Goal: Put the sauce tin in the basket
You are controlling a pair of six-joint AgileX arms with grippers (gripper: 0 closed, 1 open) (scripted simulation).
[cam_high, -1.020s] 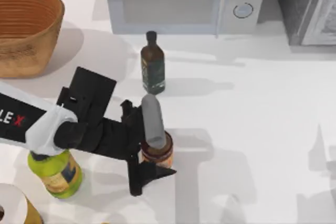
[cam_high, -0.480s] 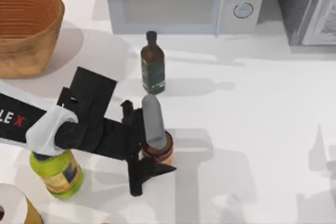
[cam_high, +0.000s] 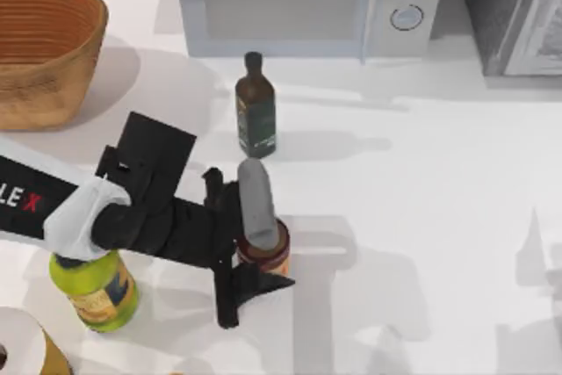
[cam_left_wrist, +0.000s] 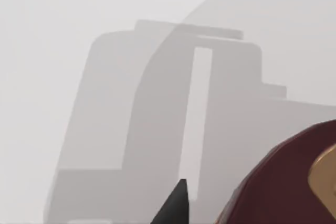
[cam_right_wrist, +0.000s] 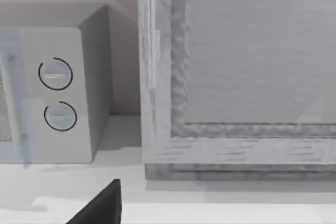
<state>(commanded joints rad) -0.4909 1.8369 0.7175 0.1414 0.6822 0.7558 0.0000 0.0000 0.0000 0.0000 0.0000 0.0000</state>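
Observation:
The sauce tin [cam_high: 266,253], a short can with a dark brown top and an orange-red label, stands on the white table in front of the centre. My left gripper [cam_high: 256,256] straddles it, the grey finger [cam_high: 255,204] against its far side and the black finger [cam_high: 248,289] against its near side, shut on it. The left wrist view shows the tin's dark red top [cam_left_wrist: 283,182] up close. The wicker basket [cam_high: 44,46] sits at the far left corner. A dark finger [cam_right_wrist: 102,205] of my parked right gripper shows in the right wrist view.
A dark green glass bottle [cam_high: 255,107] stands just behind the tin. A yellow-green bottle [cam_high: 92,292] sits under my left arm, with a roll [cam_high: 22,344] at the front left corner. A microwave [cam_high: 307,2] and a grey cabinet [cam_high: 518,10] line the back.
The left arm has shifted very slightly and the black finger has edged in toward the tin. The tin and bottles stay where they were.

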